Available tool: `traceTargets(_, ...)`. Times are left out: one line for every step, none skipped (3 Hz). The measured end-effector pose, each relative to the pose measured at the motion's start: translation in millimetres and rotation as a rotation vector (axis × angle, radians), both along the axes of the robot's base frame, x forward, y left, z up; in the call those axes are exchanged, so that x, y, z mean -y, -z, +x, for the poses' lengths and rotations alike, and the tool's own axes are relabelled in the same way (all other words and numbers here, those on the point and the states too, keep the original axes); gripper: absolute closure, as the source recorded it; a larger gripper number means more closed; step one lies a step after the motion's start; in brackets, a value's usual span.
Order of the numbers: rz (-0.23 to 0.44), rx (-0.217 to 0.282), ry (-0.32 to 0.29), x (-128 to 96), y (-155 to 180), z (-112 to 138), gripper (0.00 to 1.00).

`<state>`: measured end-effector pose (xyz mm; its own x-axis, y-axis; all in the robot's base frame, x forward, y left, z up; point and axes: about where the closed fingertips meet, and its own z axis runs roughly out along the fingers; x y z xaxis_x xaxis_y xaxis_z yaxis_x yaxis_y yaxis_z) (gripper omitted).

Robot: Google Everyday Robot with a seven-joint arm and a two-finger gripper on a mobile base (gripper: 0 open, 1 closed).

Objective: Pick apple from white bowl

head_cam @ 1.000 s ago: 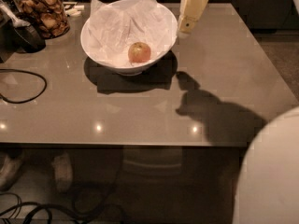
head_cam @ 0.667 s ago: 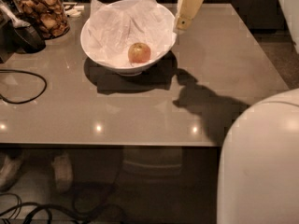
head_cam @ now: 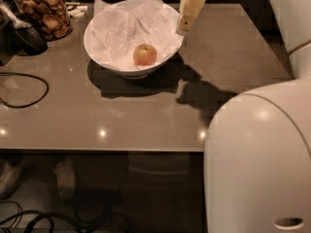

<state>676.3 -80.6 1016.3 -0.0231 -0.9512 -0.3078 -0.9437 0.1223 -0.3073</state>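
Note:
The small yellowish-red apple (head_cam: 145, 55) lies in the white bowl (head_cam: 100, 57), on crumpled white paper, toward the bowl's near right side. The bowl stands on the grey table at the back left of centre. My gripper (head_cam: 184, 27) hangs over the bowl's right rim, above and to the right of the apple, with its cream finger pointing down. It holds nothing that I can see. My white arm fills the right side of the view.
A glass jar of brown snacks (head_cam: 44, 13) stands at the back left. A black object (head_cam: 26, 35) sits next to it, and a black cable (head_cam: 24, 89) loops over the table's left part. The table's front edge (head_cam: 97, 149) runs across the middle.
My gripper has moved left, from beside the bowl to over its right rim. My arm has swung further into view on the right. The apple and bowl have not moved.

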Motion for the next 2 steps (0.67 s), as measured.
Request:
traceTargets(-0.002,-0.018,-0.012,-10,11,8,0.15)
traceTargets(-0.007,-0.042,-0.032,-23,23,12,0.14)
